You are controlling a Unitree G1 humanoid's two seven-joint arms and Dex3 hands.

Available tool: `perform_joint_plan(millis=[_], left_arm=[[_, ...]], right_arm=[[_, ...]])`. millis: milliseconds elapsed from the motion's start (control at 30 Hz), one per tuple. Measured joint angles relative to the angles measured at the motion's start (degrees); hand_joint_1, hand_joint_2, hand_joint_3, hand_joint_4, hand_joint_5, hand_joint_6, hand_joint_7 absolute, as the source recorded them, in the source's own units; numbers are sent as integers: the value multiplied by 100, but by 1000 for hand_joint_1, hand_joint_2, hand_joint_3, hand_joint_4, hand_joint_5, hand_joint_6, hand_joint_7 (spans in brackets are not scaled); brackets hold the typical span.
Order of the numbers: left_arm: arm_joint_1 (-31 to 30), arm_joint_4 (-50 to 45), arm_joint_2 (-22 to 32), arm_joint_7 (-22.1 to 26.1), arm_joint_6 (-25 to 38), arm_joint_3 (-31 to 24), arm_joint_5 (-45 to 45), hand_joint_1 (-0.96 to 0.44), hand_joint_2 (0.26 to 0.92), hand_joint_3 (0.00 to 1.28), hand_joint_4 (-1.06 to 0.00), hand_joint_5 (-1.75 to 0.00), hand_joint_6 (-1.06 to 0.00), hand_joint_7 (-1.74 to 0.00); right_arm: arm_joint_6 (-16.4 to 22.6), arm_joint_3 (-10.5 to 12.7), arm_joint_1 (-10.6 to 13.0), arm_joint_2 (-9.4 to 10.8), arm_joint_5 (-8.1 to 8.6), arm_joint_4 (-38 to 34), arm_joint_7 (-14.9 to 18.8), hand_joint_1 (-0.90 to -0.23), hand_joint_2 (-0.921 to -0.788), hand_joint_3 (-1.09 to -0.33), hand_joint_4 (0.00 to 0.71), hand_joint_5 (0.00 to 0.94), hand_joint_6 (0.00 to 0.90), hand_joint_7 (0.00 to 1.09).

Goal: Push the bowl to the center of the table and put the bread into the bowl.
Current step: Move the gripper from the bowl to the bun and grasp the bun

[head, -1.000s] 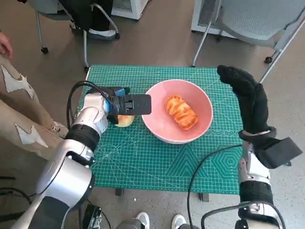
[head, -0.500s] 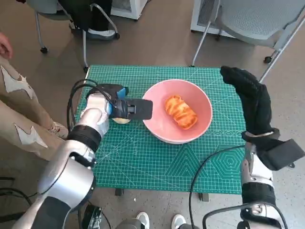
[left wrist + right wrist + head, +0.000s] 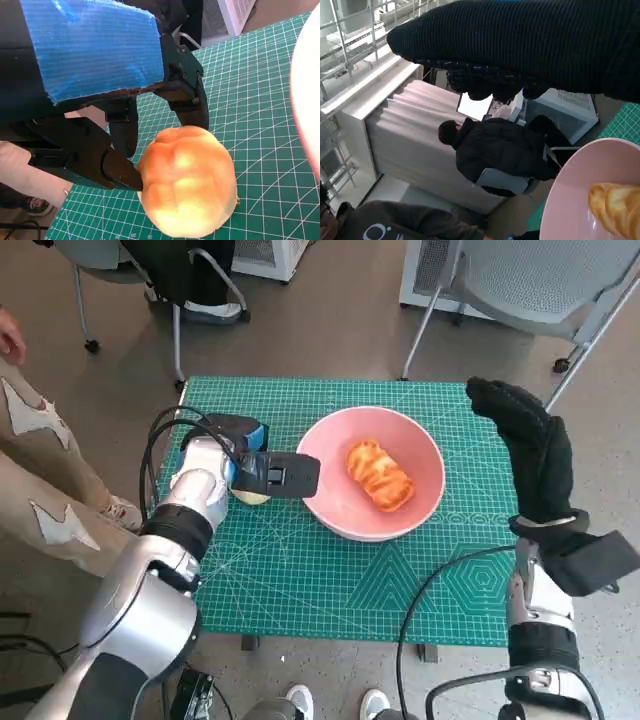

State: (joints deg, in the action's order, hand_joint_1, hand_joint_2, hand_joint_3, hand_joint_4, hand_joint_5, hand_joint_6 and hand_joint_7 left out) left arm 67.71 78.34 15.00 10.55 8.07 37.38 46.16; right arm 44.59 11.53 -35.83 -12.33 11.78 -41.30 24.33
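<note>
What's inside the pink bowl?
One golden, twisty bread lies inside the pink bowl. The bowl's bottom under that bread is covered, so it can't be seen.

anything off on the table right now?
Nothing spilled or damaged. One bread lies in the pink bowl; a second roll is still on the mat, with the left hand around it.
</note>
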Motion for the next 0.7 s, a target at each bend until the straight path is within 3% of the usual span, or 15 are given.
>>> perform_joint_plan(millis=[367, 400, 500, 600, 700], left_arm=[[-14, 0, 44, 0, -56, -10, -1, 1, 920, 157, -551, -1299, -547, -1274], [-15, 0, 48, 0, -60, -10, -1, 138, 869, 224, -595, -1295, -521, -1036], [-18, 0, 56, 0, -70, -10, -2, 309, 722, 472, -636, -1339, -566, -591], [-19, 0, 62, 0, -74, -11, -1, 367, 655, 597, -640, -1377, -586, -413], [-19, 0, 67, 0, -74, -12, -1, 385, 628, 649, -638, -1397, -590, -354]], right_arm=[[0, -17, -1, 47, -6, -28, -34, -671, -921, -837, 170, 1, 44, 403], [0, -21, -1, 50, -6, -28, -35, -670, -921, -837, 169, 0, 44, 403], [0, -33, -1, 58, -11, -27, -37, -669, -921, -839, 169, 0, 44, 402], [0, -40, -2, 63, -15, -26, -42, -670, -921, -840, 169, 0, 44, 401], [-1, -45, -2, 66, -18, -26, -48, -670, -921, -840, 169, 0, 44, 400]])
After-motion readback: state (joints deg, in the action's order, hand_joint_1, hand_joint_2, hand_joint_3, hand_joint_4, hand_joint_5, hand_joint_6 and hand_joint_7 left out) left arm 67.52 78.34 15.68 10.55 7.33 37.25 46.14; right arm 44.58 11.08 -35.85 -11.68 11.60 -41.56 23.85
